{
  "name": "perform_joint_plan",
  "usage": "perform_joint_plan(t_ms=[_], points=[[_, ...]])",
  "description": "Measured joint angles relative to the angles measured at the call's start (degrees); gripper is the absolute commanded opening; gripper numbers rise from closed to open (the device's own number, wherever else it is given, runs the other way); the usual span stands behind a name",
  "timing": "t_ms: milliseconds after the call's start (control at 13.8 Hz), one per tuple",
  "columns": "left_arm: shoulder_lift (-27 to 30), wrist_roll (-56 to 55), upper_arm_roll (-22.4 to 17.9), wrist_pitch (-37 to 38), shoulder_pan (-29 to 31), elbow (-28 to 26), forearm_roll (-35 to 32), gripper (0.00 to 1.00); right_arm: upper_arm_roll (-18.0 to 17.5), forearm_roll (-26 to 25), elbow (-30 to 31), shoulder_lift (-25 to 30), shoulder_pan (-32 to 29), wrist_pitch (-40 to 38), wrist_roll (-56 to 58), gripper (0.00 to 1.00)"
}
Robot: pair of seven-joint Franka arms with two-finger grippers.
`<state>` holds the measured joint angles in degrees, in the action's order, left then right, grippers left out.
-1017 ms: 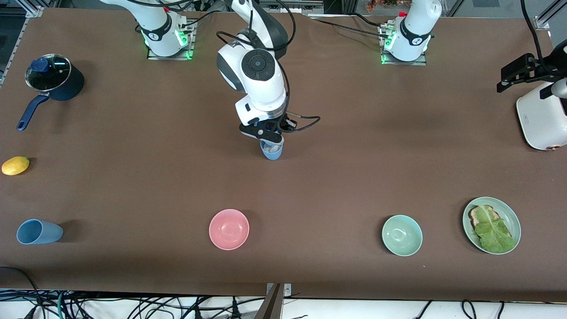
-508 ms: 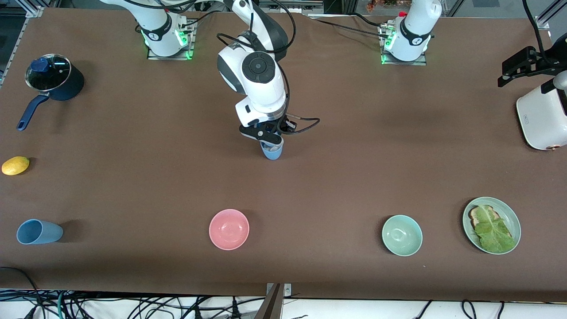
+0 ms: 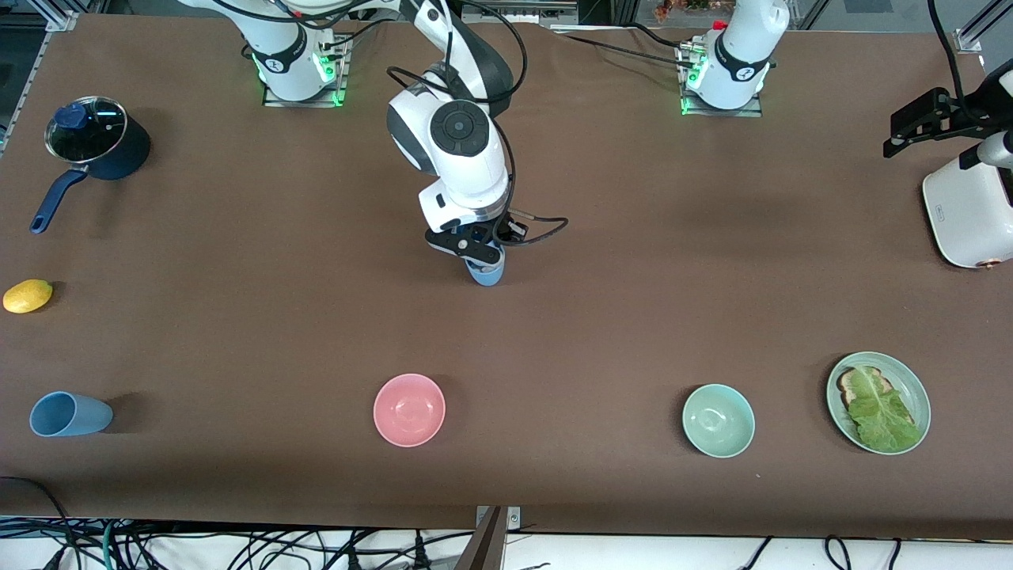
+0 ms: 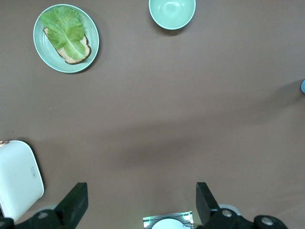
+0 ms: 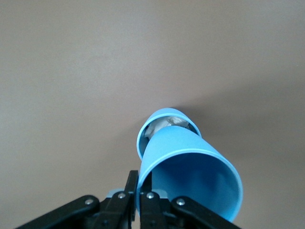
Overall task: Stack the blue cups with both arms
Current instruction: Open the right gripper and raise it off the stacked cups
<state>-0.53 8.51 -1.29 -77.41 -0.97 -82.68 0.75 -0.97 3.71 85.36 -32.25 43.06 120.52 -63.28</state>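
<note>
My right gripper [image 3: 477,255] hangs over the middle of the table. It is shut on the rim of a light-blue cup [image 5: 190,174], one finger inside and one outside. The held cup is tilted, and its base sits in the mouth of a second blue cup [image 5: 143,138] standing on the table; the pair shows in the front view [image 3: 487,274]. A third blue cup [image 3: 70,414] lies on its side at the right arm's end, near the front camera. My left gripper [image 3: 918,127] is open and empty, up over the white appliance [image 3: 969,210] at the left arm's end.
A pink bowl [image 3: 409,409], a green bowl [image 3: 718,420] and a green plate [image 3: 910,388] with bread and lettuce stand along the edge near the front camera. A dark-blue lidded saucepan [image 3: 99,146] and a lemon [image 3: 28,295] are at the right arm's end.
My right gripper has sunk slightly with its cup, so less of the blue cups shows under it. My left gripper has drifted a little toward the table's middle.
</note>
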Motion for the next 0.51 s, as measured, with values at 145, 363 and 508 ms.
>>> perform_joint_plan(t_ms=[145, 363, 508], points=[[-0.1, 0.0, 0.0, 0.0, 0.0, -0.2, 0.0, 1.0, 0.0, 0.0, 0.0, -0.3, 0.0, 0.4, 0.1, 0.38], [-0.7, -0.1, 0.0, 0.0, -0.1, -0.4, 0.0, 1.0, 0.9, 0.0, -0.2, -0.3, -0.2, 1.0, 0.3, 0.61], [-1.3, -0.7, 0.0, 0.0, -0.1, -0.8, 0.0, 1.0, 1.3, 0.0, -0.8, -0.3, -0.8, 1.0, 0.4, 0.73]])
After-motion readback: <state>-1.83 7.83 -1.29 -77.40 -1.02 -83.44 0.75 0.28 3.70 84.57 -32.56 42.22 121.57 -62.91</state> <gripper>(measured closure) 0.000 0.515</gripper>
